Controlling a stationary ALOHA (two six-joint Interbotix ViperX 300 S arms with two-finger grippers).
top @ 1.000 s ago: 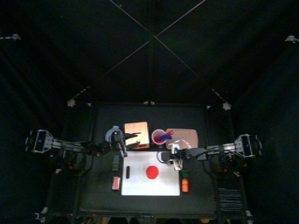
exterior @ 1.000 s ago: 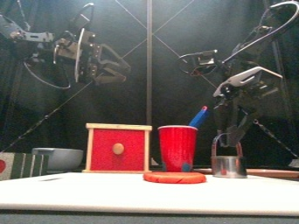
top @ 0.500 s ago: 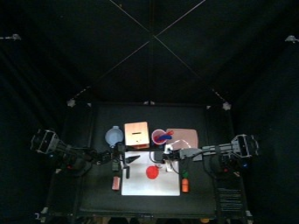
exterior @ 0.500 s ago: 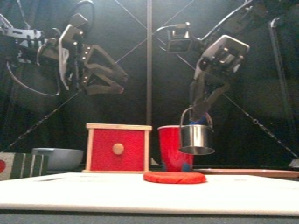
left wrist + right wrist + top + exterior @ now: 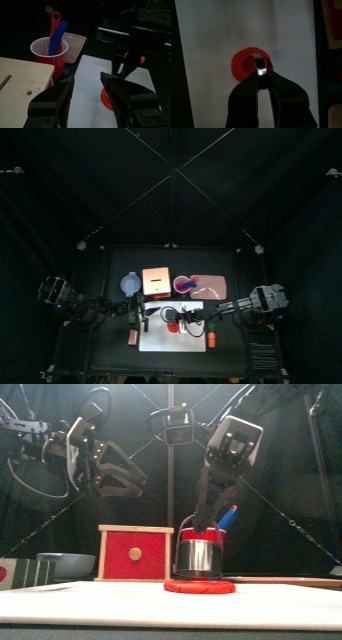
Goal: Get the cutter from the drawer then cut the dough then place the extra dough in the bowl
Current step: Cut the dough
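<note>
The red dough disc (image 5: 201, 586) lies on the white cutting board (image 5: 80, 606). The round metal cutter (image 5: 198, 556) stands on the dough, and my right gripper (image 5: 203, 522) is shut on its wire handle from above. In the right wrist view the cutter's rim (image 5: 260, 64) sits over the dough (image 5: 243, 65) just past my right gripper (image 5: 260, 79). My left gripper (image 5: 118, 476) hangs open high over the board's left side, holding nothing. From above, the right gripper (image 5: 183, 318) is over the board (image 5: 158, 340) and the left gripper (image 5: 140, 311) is at its left edge.
Behind the board stand the wooden box (image 5: 135, 554) with its red drawer front, the blue-grey bowl (image 5: 67, 564) to its left, and the red cup (image 5: 50, 52) holding a blue knife (image 5: 59, 35) and a red knife (image 5: 53, 22). A pink tray (image 5: 210, 285) lies at the back right.
My right gripper lifted the cutter from the board's right side, carried it left and set it down on the dough. The left gripper came down a little and toward the front.
</note>
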